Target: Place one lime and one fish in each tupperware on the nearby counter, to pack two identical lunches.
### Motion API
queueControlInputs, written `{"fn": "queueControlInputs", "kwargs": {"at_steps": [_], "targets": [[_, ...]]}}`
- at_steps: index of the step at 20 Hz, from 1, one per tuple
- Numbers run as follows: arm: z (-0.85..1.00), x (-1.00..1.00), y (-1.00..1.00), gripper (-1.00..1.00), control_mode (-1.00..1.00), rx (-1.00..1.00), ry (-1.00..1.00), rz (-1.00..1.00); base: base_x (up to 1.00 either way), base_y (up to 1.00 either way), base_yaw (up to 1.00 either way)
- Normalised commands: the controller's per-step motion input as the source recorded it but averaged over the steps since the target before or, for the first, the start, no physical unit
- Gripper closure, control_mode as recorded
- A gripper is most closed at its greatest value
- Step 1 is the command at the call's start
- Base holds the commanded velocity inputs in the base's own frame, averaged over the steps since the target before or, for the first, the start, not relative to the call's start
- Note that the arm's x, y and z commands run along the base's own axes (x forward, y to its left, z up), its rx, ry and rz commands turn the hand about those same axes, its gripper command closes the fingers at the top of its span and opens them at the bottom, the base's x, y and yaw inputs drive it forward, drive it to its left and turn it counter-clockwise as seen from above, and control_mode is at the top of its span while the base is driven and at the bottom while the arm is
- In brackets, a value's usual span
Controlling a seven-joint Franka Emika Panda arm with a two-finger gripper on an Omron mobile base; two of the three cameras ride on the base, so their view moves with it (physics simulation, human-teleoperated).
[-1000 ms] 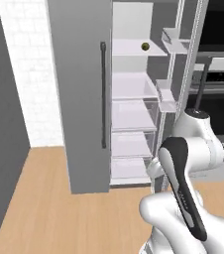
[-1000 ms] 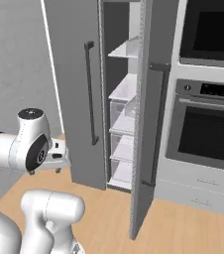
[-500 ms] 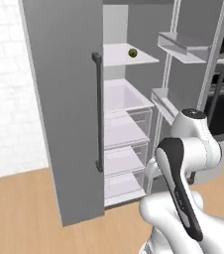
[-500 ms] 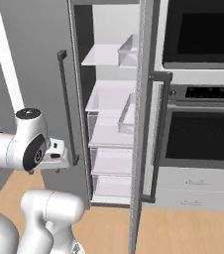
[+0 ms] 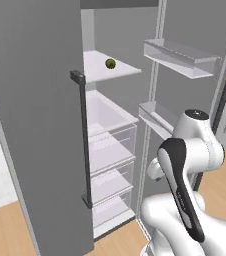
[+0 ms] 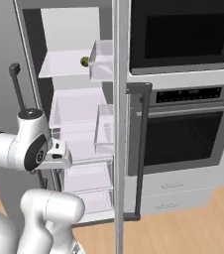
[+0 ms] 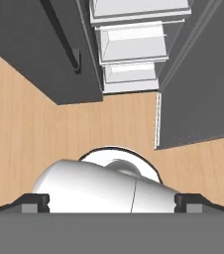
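One lime (image 5: 110, 63) is seen, lying on the top shelf (image 5: 97, 70) of the open fridge (image 5: 40, 125), above three clear drawers (image 5: 110, 145). The gripper (image 7: 112, 201) is pointed down at the wood floor (image 7: 29, 129), its jaws spread wide and empty, well apart from the lime.

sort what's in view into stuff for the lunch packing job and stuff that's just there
For the job:
- lime on the upper fridge shelf
- pincer, open, pointing down at the floor

Just there:
- fridge drawers
- door bins
- oven
- microwave
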Motion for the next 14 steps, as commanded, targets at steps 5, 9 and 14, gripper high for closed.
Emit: {"fn": "queueControlInputs", "kwargs": {"at_steps": [5,9,14], "targets": [[0.00,0.00,0.00,-1.00,1.00,0.00,0.00,0.00,0.42,0.19,-0.09],[0.00,0.00,0.00,-1.00,1.00,0.00,0.00,0.00,0.40,0.15,-0.07],[0.00,0.00,0.00,-1.00,1.00,0.00,0.00,0.00,0.26,0.08,-0.05]]}}
